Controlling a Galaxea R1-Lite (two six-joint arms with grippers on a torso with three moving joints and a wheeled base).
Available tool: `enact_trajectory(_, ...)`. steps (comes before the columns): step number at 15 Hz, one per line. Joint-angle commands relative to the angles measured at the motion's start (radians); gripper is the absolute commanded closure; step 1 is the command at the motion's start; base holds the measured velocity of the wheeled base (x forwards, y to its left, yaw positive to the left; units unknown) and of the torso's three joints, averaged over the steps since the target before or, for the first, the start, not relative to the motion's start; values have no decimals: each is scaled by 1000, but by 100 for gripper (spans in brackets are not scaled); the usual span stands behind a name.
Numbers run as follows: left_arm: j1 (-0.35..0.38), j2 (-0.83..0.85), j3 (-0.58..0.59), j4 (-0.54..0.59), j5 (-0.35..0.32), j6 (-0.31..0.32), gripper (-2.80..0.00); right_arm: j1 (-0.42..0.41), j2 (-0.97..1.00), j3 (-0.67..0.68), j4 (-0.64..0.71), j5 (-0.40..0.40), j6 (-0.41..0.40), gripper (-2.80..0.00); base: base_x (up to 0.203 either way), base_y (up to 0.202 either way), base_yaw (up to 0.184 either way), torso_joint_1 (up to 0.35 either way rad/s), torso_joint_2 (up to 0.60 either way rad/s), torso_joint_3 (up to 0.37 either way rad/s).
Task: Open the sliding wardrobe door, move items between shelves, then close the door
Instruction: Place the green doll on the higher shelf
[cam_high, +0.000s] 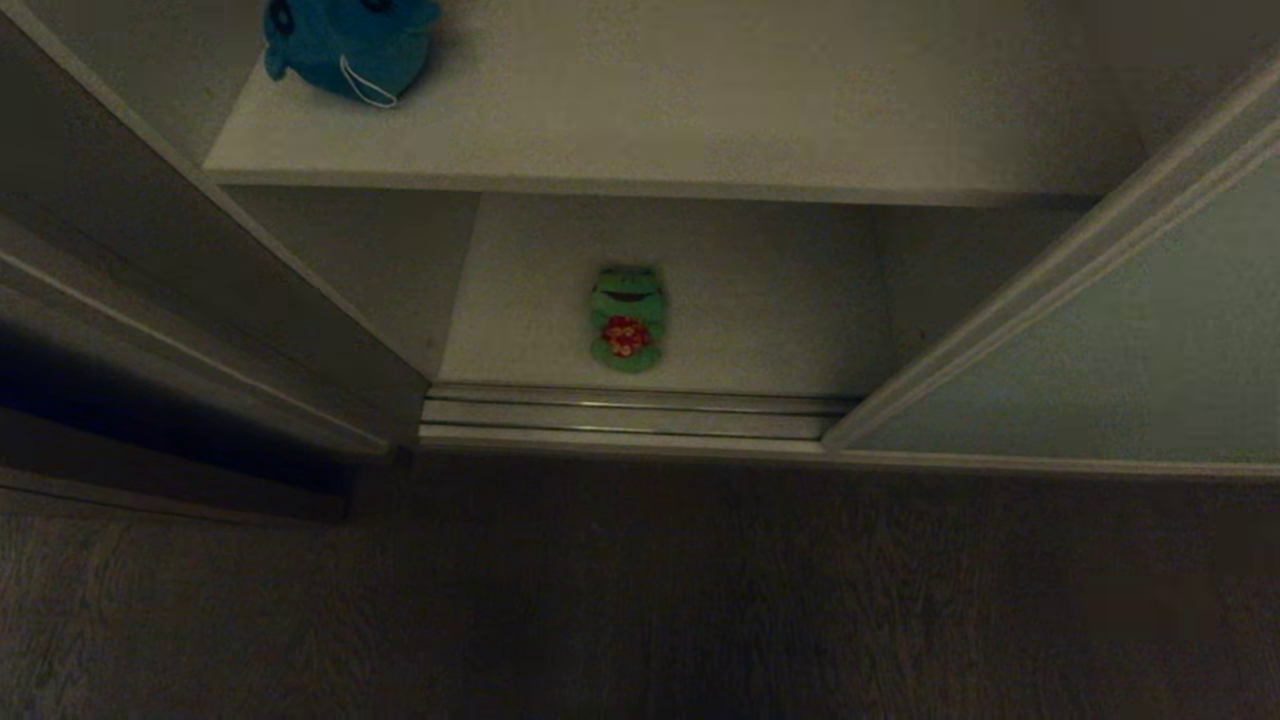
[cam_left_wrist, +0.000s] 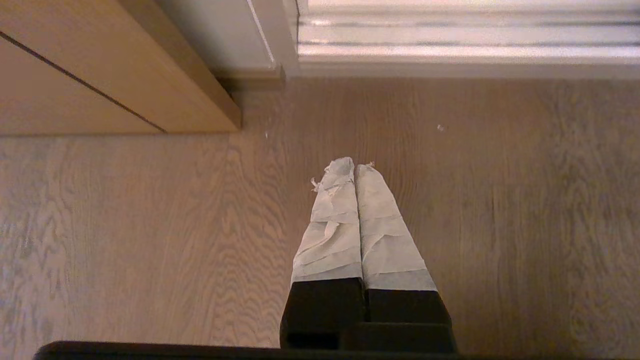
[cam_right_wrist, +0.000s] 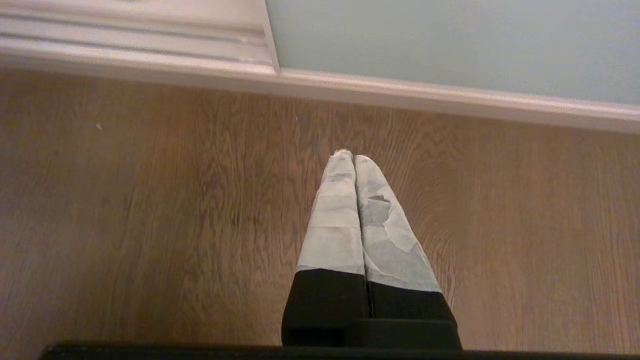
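Below: sliding wardrobe door (cam_high: 1100, 340) slid right, interior exposed. Teal-blue plush (cam_high: 345, 45) at upper shelf (cam_high: 700, 130) left edge; green frog (cam_high: 627, 318) on bottom shelf (cam_high: 760, 300) near floor track (cam_high: 620, 415). Left tool (cam_left_wrist: 355, 167) and right tool (cam_right_wrist: 354, 157) pressed together, empty, over floor (cam_high: 640, 600). Risk: low reach catching the track.

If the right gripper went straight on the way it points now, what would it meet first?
Most likely the pale grey-green sliding door: the shut right gripper points well forward, over bare boards towards the door. Depth is unclear.
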Motion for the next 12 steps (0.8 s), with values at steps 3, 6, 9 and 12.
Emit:
enact_trajectory(3,0,4,2,-6,0,0,0,0,-3,0,0,1,0,0,0,0,0,1,2,-200)
enact_trajectory(6,0,4,2,-6,0,-2,0,0,-3,0,0,1,0,0,0,0,0,4,1,-194)
enact_trajectory(9,0,4,2,-6,0,-2,0,0,-3,0,0,1,0,0,0,0,0,4,3,-197)
enact_trajectory(12,0,4,3,-8,0,-2,0,0,-3,0,0,1,0,0,0,0,0,0,3,-194)
